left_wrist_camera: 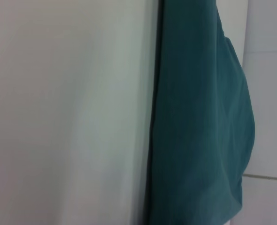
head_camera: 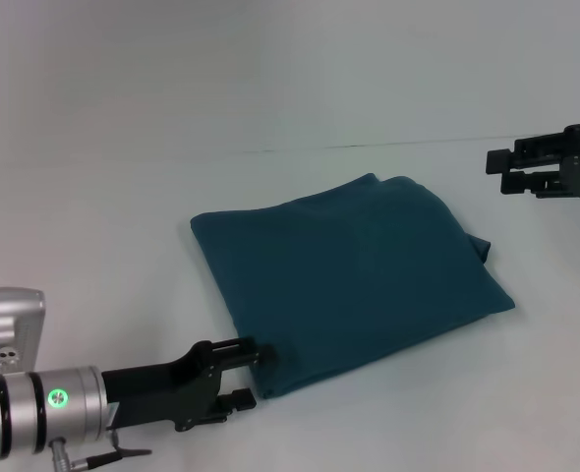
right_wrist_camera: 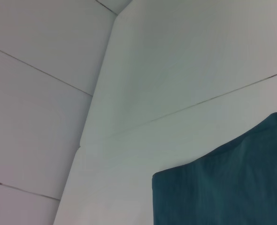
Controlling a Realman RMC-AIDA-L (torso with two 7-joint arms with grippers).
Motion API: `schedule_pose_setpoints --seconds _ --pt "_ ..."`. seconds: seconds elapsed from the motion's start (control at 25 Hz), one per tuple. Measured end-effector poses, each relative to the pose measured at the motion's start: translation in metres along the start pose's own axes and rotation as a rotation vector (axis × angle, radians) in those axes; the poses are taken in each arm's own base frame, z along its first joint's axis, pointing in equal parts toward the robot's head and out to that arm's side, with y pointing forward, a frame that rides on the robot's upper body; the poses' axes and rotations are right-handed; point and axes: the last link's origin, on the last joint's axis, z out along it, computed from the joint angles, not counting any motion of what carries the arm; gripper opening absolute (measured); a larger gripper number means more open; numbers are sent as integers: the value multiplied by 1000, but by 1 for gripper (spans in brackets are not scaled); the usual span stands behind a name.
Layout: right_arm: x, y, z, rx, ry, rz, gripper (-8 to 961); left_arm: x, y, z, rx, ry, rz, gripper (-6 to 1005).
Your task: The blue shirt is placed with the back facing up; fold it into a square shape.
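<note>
On the counter: the blue shirt (head_camera: 354,277) lies as a compact, nearly square folded packet, its layers stacked and one edge a little puffed on the side nearer the right arm.
Left gripper (head_camera: 258,374): low at the shirt's near corner, fingers spread apart with the corner just at their tips; it looks open, not pinching cloth.
Right gripper (head_camera: 496,172): raised and well apart from the shirt, beyond its far right corner, fingers apart and grasping nothing.
Step in hand: judged from the shape, the folding is almost or fully done; this reads as reaching to grasp the near corner.
Next move: probably closing the left gripper on the corner, then perhaps evening the puffed edge if a truer square is wanted.
Risk: a fingertip catching the soft knit could pull the corner open.
Surface: plain pale counter (head_camera: 93,197), matte, with a thin seam line (head_camera: 418,144) running beyond the shirt.
Room: the wrist views show only pale flat panels (right_wrist_camera: 40,42) with seams around the shirt.
</note>
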Motion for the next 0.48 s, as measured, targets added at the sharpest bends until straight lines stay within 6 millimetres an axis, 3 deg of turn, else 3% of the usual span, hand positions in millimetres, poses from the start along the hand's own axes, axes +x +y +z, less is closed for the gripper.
schedule_pose_setpoints --seconds 0.48 --pt "0 0 -1 -3 -7 3 538 0 3 16 34 -19 20 782"
